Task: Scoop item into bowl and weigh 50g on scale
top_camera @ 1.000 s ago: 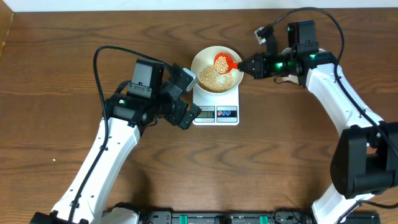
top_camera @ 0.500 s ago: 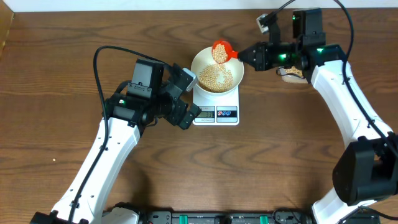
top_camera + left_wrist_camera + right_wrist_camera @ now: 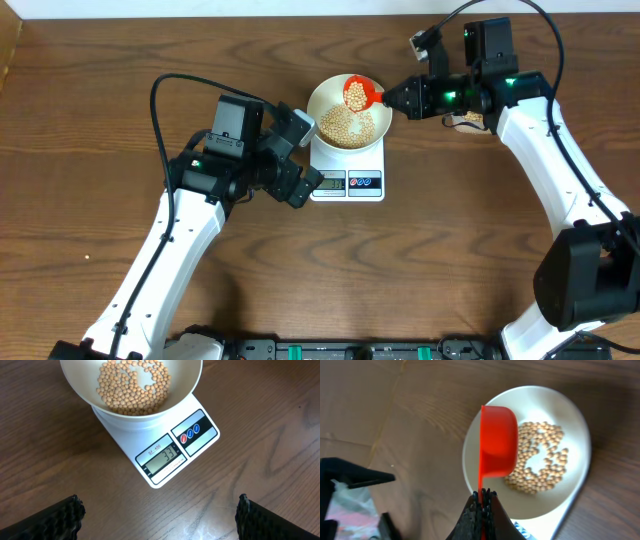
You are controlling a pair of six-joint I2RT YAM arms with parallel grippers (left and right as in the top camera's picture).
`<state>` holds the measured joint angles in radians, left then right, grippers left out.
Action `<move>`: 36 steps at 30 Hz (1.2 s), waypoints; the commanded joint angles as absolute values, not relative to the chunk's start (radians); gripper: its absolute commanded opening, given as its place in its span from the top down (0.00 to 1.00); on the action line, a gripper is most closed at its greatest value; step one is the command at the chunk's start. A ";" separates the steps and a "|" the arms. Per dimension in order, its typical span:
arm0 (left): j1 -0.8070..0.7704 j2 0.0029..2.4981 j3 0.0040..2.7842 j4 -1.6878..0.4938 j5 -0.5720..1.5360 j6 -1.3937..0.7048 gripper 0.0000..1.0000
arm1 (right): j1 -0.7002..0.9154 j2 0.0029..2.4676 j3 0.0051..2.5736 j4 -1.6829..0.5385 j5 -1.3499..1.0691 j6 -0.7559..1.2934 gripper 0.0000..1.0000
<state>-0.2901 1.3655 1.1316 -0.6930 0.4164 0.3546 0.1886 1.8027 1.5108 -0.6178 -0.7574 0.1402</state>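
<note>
A white bowl [image 3: 372, 95] sits on the white scale [image 3: 348, 182]; it holds a layer of tan beans [image 3: 345, 125]. In the left wrist view the bowl [image 3: 180, 390] with beans [image 3: 132, 385] stands on the scale [image 3: 165, 457], whose display reads 33. My right gripper [image 3: 395, 99] is shut on the handle of a red scoop [image 3: 357, 94], which carries beans over the bowl's upper right rim. In the right wrist view the scoop [image 3: 497, 442] hangs above the bowl [image 3: 570, 415], gripper [image 3: 482, 497] clamped on its handle. My left gripper [image 3: 159, 515] is open and empty, just left of the scale.
A small heap of beans in a container [image 3: 468, 119] lies behind my right arm, mostly hidden. The left arm [image 3: 240, 155] sits close to the scale's left side. Cables run above both arms. A black object [image 3: 350, 477] is at the left of the right wrist view.
The scoop rose from inside the bowl toward its upper rim, then came back down slightly to the right; the right arm moved with it. The left arm has not moved.
</note>
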 commanded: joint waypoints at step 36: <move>-0.289 1.365 1.134 -0.696 0.418 0.349 0.01 | 0.246 1.780 1.531 -0.634 -0.578 -0.156 0.99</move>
